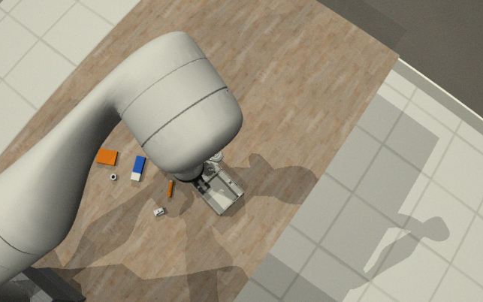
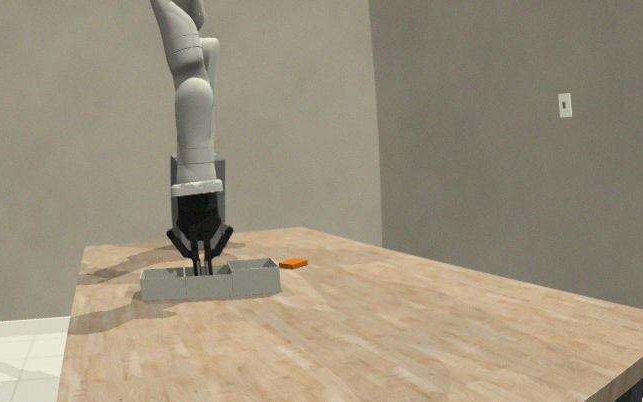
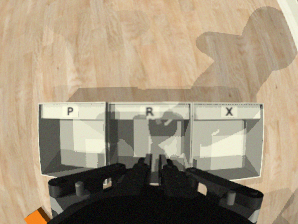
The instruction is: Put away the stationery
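Note:
A row of three joined grey bins [image 1: 233, 201] [image 2: 209, 290] stands on the wooden table [image 1: 292, 94] [image 2: 364, 325]. In the wrist view their far walls read P, R and X; the X bin [image 3: 228, 111] is the right one. My gripper [image 3: 155, 162] [image 2: 202, 271] [image 1: 203, 184] is shut with nothing between the fingers, and its tips dip into the middle bin R [image 3: 149, 111]. An orange pen [image 1: 170, 188], a blue and white eraser [image 1: 138, 168], an orange block [image 1: 107, 156] [image 2: 293, 263] [image 3: 36, 221], a small nut [image 1: 113, 176] and a small white object [image 1: 158, 212] lie on the table beside the bins.
The arm's big links hide much of the table's left part in the top view. The table's edge runs close to the right of the bins there. A grey pedestal [image 2: 218, 170] stands behind the arm.

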Motion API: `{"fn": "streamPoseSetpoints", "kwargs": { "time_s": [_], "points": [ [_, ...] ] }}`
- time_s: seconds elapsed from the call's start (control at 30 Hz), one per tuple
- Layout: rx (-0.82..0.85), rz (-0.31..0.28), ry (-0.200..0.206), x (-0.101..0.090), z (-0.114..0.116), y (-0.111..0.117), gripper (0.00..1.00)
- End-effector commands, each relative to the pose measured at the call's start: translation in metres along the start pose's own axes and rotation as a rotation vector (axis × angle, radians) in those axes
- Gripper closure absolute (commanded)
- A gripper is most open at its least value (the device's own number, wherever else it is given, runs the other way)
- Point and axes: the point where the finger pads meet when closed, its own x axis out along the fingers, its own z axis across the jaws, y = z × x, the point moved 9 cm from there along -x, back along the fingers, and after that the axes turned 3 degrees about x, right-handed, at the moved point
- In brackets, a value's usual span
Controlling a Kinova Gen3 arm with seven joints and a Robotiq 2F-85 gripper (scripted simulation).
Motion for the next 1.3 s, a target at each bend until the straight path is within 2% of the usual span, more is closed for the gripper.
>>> {"fn": "streamPoseSetpoints", "kwargs": {
  "time_s": [0.0, 0.47, 1.27],
  "points": [
    [0.000, 0.002, 0.000, -0.001, 0.000, 0.001, 0.91],
    [0.000, 0.002, 0.000, -0.001, 0.000, 0.001, 0.91],
    [0.000, 0.002, 0.000, -0.029, 0.000, 0.000, 0.91]
  ]
}}
